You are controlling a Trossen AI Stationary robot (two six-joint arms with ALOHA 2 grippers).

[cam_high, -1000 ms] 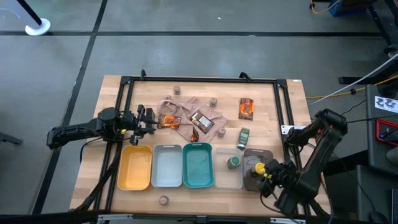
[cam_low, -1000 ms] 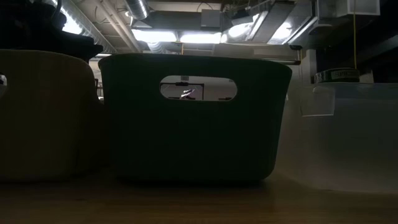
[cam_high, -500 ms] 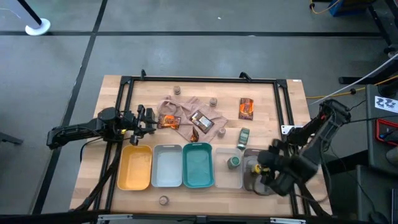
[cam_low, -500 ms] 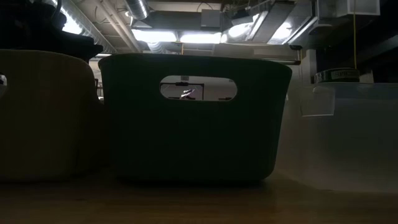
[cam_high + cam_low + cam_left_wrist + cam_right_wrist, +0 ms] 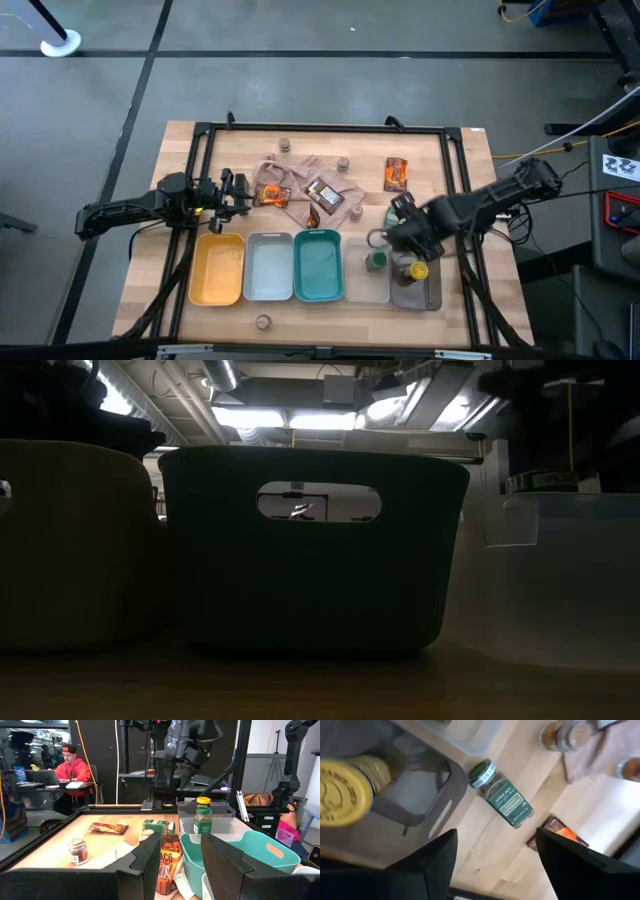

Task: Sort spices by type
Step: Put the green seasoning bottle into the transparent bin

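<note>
Right gripper (image 5: 392,226) spread wide, empty, over bare wood beside the grey tray (image 5: 432,296); green-lidded jar (image 5: 501,794) lies on its side just beyond; yellow-lidded jar (image 5: 342,791) upright in that tray. Left gripper (image 5: 243,192) half-parted, holding nothing, near crinkled orange packets (image 5: 270,194) on the cloth (image 5: 298,170).

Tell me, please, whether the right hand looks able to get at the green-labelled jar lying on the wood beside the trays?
Probably yes. The right hand hovers open well above the green-labelled jar, which lies on its side on bare wood. Nothing sits on it; only the grey tray is near its lid end.
</note>
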